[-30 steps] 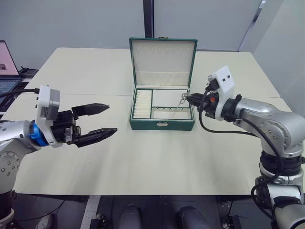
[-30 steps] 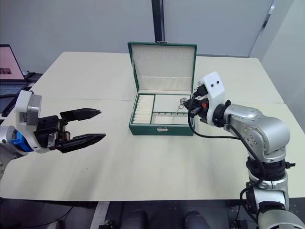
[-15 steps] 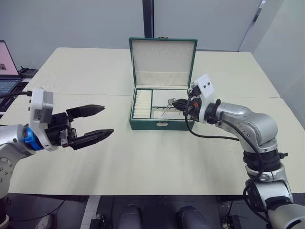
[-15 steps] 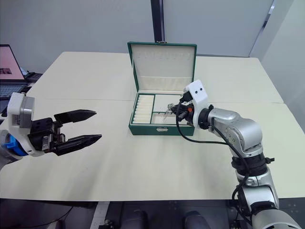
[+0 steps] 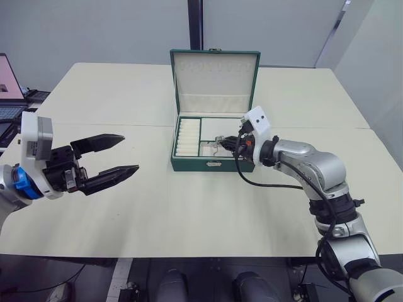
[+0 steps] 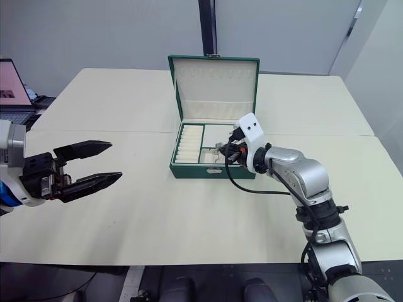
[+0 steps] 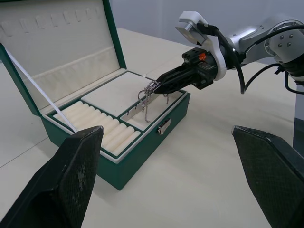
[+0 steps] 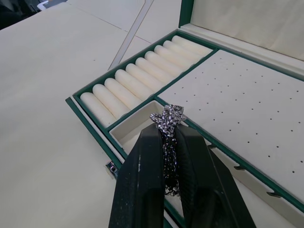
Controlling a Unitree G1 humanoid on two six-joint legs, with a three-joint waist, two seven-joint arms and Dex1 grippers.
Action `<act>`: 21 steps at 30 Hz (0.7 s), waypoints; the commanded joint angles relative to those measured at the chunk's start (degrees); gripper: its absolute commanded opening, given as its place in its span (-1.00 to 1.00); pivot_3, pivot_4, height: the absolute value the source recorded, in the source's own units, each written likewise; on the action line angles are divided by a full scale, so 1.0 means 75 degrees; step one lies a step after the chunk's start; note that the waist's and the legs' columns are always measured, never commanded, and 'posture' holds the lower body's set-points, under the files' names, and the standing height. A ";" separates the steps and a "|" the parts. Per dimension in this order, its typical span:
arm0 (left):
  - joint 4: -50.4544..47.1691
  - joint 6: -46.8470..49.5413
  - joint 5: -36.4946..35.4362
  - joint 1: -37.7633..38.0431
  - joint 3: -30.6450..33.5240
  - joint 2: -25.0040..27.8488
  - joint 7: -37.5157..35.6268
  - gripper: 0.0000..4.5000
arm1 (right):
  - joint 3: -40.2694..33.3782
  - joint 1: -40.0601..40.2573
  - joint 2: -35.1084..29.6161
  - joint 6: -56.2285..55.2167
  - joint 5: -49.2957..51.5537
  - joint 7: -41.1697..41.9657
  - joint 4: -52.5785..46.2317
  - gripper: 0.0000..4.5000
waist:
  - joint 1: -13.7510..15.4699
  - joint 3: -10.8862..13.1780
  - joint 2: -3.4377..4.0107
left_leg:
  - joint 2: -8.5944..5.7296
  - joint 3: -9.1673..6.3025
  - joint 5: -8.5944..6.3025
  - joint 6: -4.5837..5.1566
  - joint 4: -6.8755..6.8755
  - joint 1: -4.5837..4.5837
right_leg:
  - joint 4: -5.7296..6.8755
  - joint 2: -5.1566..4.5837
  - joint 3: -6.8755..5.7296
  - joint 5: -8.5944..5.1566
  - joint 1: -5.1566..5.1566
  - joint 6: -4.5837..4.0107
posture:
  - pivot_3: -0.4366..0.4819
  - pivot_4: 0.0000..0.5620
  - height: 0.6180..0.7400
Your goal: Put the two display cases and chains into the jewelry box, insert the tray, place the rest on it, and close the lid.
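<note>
Chain cluster (image 8: pixel 167 124) pinched in right end effector (image 8: pixel 166 137), lower links hidden; left end effector (image 5: pixel 107 158) wide.

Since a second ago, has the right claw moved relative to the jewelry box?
Yes. The right claw, shut on a chain, has moved leftward from the jewelry box's right edge to over the tray's front compartment.

Both head eyes look forward and down across the cream table (image 5: pixel 189 207), square on the open dark green leatherette jewelry box (image 5: pixel 214 165). The left wrist camera faces that box from farther off; the right wrist camera sits close over its ribbed cream-lined tray (image 8: pixel 142 71).
</note>
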 commanded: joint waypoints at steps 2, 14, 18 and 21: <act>-0.0263 -0.0028 -0.0113 0.0001 0.0297 0.0152 0.0042 1.00 | 0.0037 -0.0074 0.0059 -0.0288 -0.0174 0.0110 0.0045 -0.93 | 0.0000 0.0000 0.0000 | 0.0000 0.0001 0.0000 0.0000 0.0000 0.0000 | 0.0000 0.0000 0.0001 0.0000 0.0000 0.0000 | -0.05 -0.47 1.00; -0.0307 0.0010 -0.0118 -0.0054 0.0211 0.0168 0.0079 1.00 | -0.0053 -0.0044 0.0006 -0.0246 -0.0358 0.0220 0.0002 0.30 | 0.0001 0.0000 0.0000 | 0.0000 0.0001 0.0000 0.0000 -0.0001 0.0000 | 0.0000 0.0000 0.0001 0.0000 0.0000 0.0000 | -0.05 -0.47 1.00; -0.0357 0.0037 0.0127 0.0139 0.0170 0.0244 0.0139 1.00 | -0.0520 0.0120 -0.0533 0.0466 0.0106 0.0389 -0.0990 0.86 | 0.0003 0.0004 0.0001 | 0.0000 0.0001 0.0000 0.0000 -0.0001 -0.0001 | -0.0001 0.0000 0.0001 0.0000 0.0000 0.0000 | -0.05 -0.47 1.00; -0.0401 0.0210 0.0446 0.0534 0.0118 0.0374 0.0323 1.00 | -0.1294 0.0683 -0.1369 0.1510 0.0954 0.0710 -0.2375 0.98 | 0.0077 0.0010 0.0003 | -0.0002 0.0002 -0.0001 -0.0002 -0.0004 -0.0008 | -0.0008 -0.0007 -0.0001 0.0000 -0.0001 0.0000 | -0.05 -0.47 1.00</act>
